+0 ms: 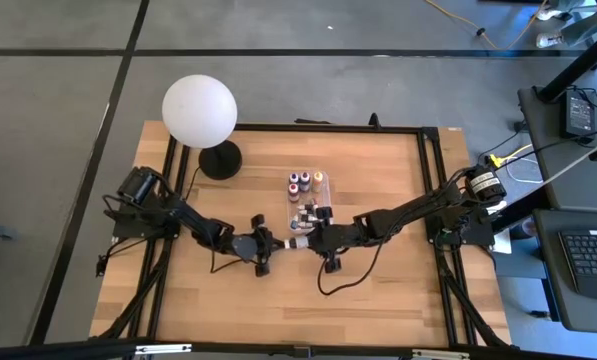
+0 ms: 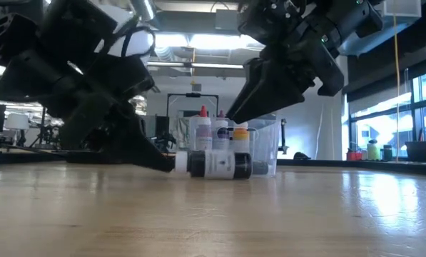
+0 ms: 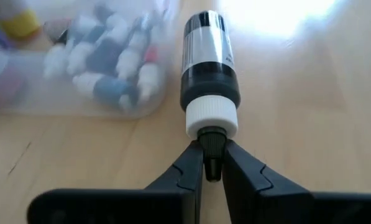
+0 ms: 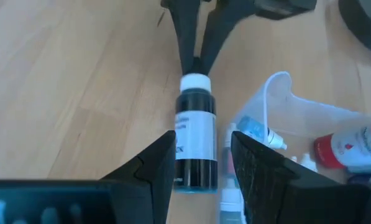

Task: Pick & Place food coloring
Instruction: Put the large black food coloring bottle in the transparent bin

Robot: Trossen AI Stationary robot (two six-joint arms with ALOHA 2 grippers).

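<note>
A dark food coloring bottle point(image 1: 297, 243) with a white label and white cap lies on its side on the wooden table, just in front of the clear box point(image 1: 309, 203). The box holds other small bottles point(image 3: 110, 56), some upright. My left gripper point(image 3: 212, 152) is at the bottle's cap end, shut on it. My right gripper point(image 4: 202, 135) is open at the bottle's other end. In the low view it hangs point(image 2: 234, 118) above the bottle point(image 2: 220, 164), its fingers apart on either side of the bottle's base. My left gripper pinches the dark nozzle tip point(image 3: 212, 142) that sticks out of the bottle's white cap, between its two fingertips. The fingers slant down from the table's left, in line with the bottle's length. The bottle lies on its side on the table.
A big white globe lamp point(image 1: 200, 108) on a black base point(image 1: 219, 158) stands at the table's far left. A black frame runs along the table's edges point(image 1: 428, 180). Bare wood lies toward the near edge point(image 1: 308, 310).
</note>
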